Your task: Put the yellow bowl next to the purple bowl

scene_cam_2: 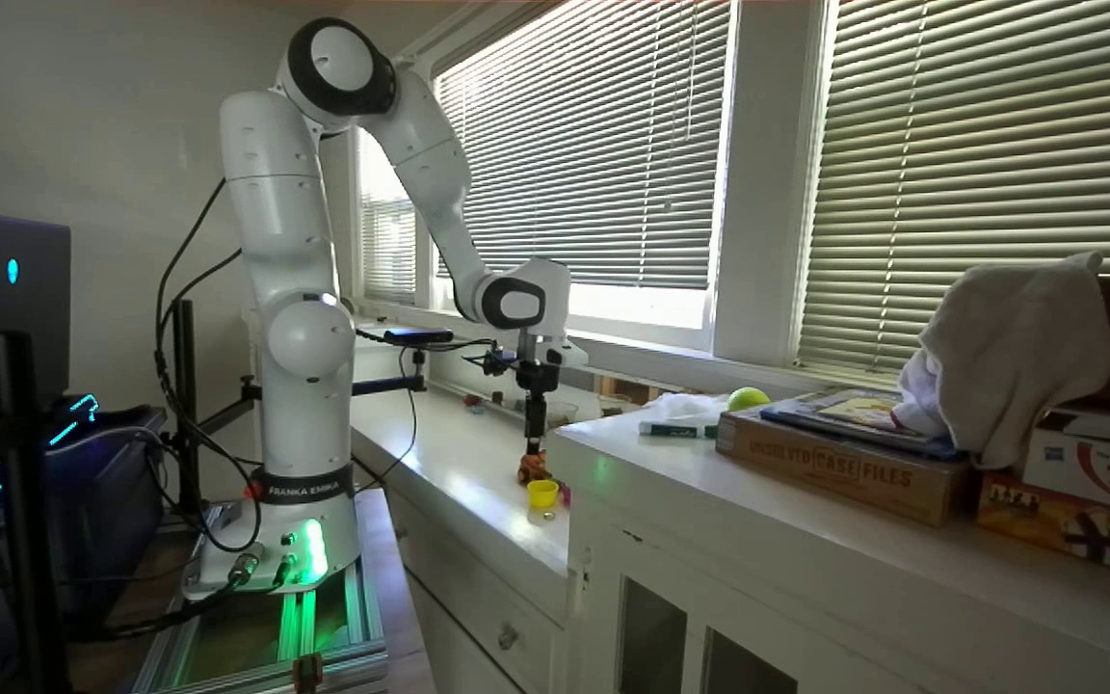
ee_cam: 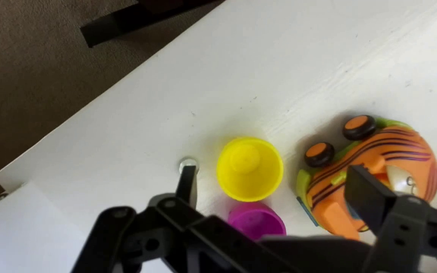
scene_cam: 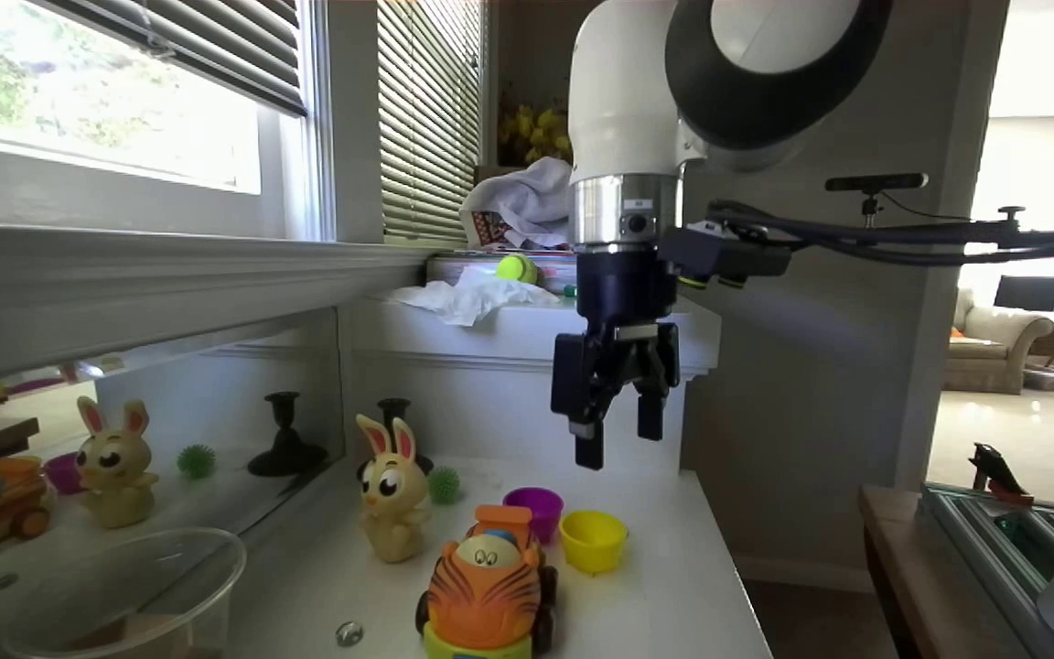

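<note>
Yellow bowl [ee_cam: 249, 170] stands upright on the counter [ee_cam: 317, 57], just beside the purple bowl [ee_cam: 257, 222]; whether the two touch cannot be told. Gripper [scene_cam: 619, 440] hangs above the purple bowl and well apart from it, pointing down, jaws wide. In an exterior view the car [scene_cam: 477, 595] is near the purple bowl, on the camera's side and partly hiding it; the spiky ball [scene_cam: 444, 485] and the rabbit [scene_cam: 394, 502] sit farther off, left of that bowl.

Orange toy car [scene_cam: 477, 599], bunny [scene_cam: 394, 513], spiky ball [scene_cam: 444, 485]
</note>
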